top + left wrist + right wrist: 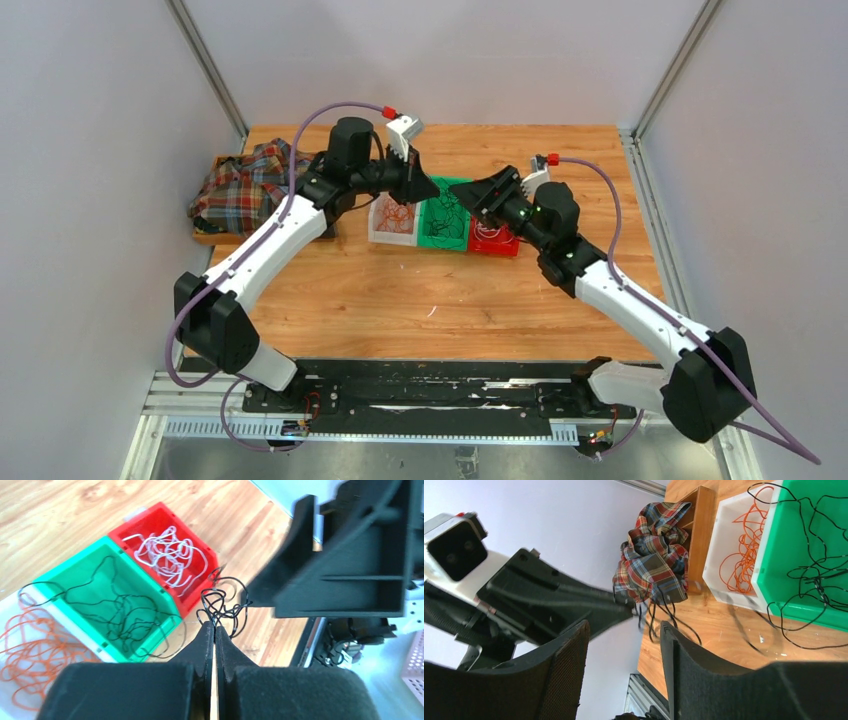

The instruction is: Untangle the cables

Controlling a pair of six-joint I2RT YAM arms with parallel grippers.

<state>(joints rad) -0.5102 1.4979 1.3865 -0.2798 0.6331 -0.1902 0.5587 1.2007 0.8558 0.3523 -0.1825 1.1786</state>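
Above the green bin, black cables point(212, 599) were clenched in the left claw point(214, 627) for separating, the right claw point(624, 627) released.

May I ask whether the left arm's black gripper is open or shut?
Shut: the left gripper has its fingers pressed together, pinching the thin black cable tangle.

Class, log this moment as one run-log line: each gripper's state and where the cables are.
left gripper: shut on black cable tangle | right gripper: open, facing the tangle | white cables: in red bin
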